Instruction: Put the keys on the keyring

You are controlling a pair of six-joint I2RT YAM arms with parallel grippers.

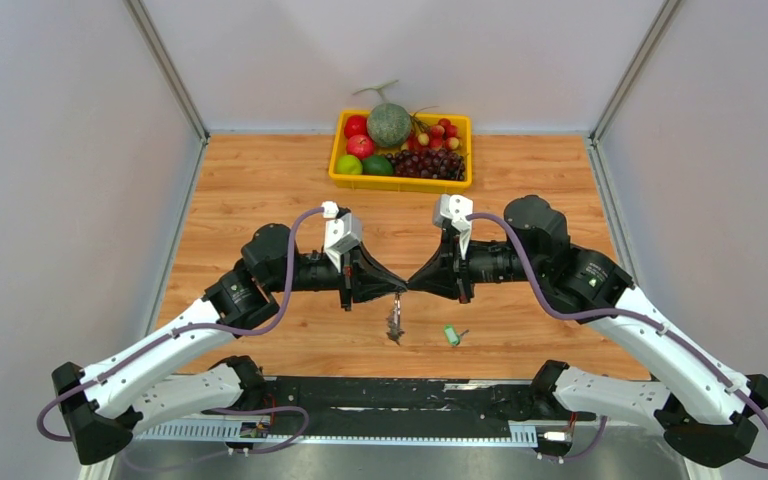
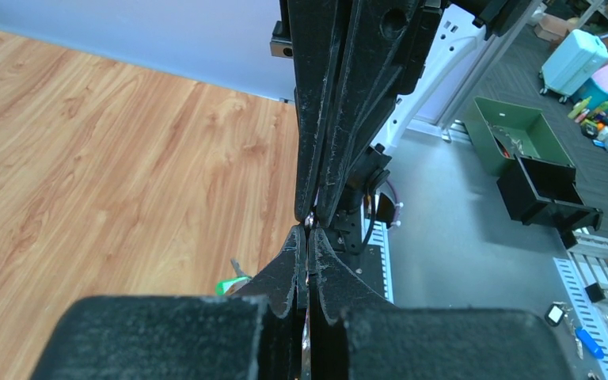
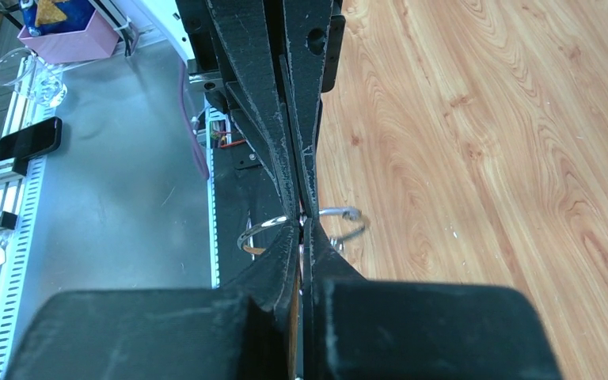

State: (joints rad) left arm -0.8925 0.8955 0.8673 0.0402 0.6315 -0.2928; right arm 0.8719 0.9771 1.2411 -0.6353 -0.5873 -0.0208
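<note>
My two grippers meet tip to tip above the front middle of the table (image 1: 260, 190). My right gripper (image 3: 302, 224) is shut on the thin silvery keyring (image 3: 260, 227), whose arc shows on both sides of its tips. My left gripper (image 2: 308, 234) is shut, with a thin silvery strip of metal edge-on between its jaws, apparently the keyring. A small bunch of silvery keys (image 1: 395, 326) hangs below the meeting point. The green-headed key (image 1: 451, 335) lies on the table just right of them and also shows in the left wrist view (image 2: 223, 285). I see a blue-headed key off the table in the left wrist view.
A yellow tray (image 1: 400, 182) of fruit stands at the back middle of the table. A black rail (image 1: 390, 395) runs along the near edge between the arm bases. Grey walls close in the left and right sides.
</note>
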